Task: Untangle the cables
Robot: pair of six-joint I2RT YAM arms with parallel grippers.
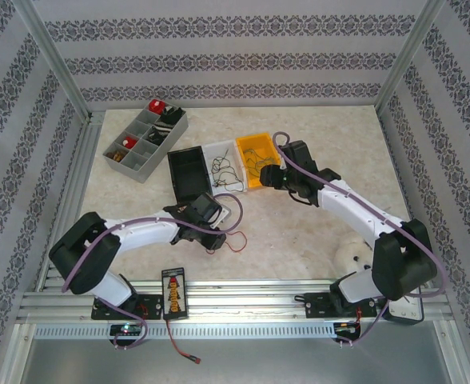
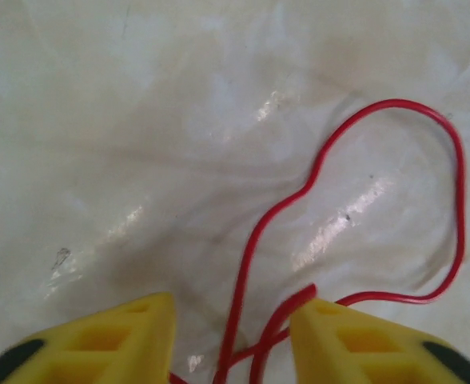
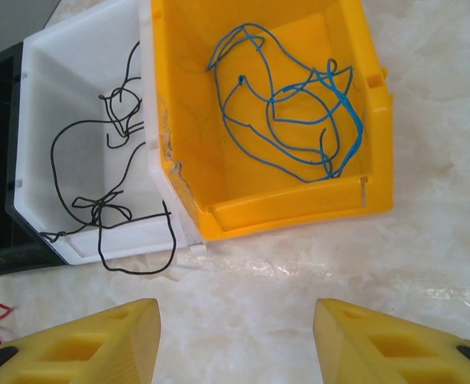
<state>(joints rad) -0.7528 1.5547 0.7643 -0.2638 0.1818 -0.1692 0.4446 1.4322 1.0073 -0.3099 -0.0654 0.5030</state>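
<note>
The cables lie sorted by colour. A red cable (image 2: 460,200) loops over the marble table, and its strands run between the yellow fingers (image 2: 131,340) of my left gripper (image 2: 233,328). Those jaws stand apart, and one strand touches the right finger. From above, that gripper (image 1: 215,240) sits low at the table's middle, next to the red cable (image 1: 233,244). Blue cables (image 3: 299,104) lie in the yellow bin (image 3: 299,204). Black cables (image 3: 99,204) lie in the white bin (image 3: 75,80), one loop hanging over its front edge. My right gripper (image 3: 236,336) hovers open and empty before both bins.
A black bin (image 1: 189,170) stands left of the white one. A grey compartment tray (image 1: 143,144) with small parts sits at the back left. A black board with coloured pieces (image 1: 173,292) lies at the near edge. Aluminium frame posts and patterned walls enclose the table.
</note>
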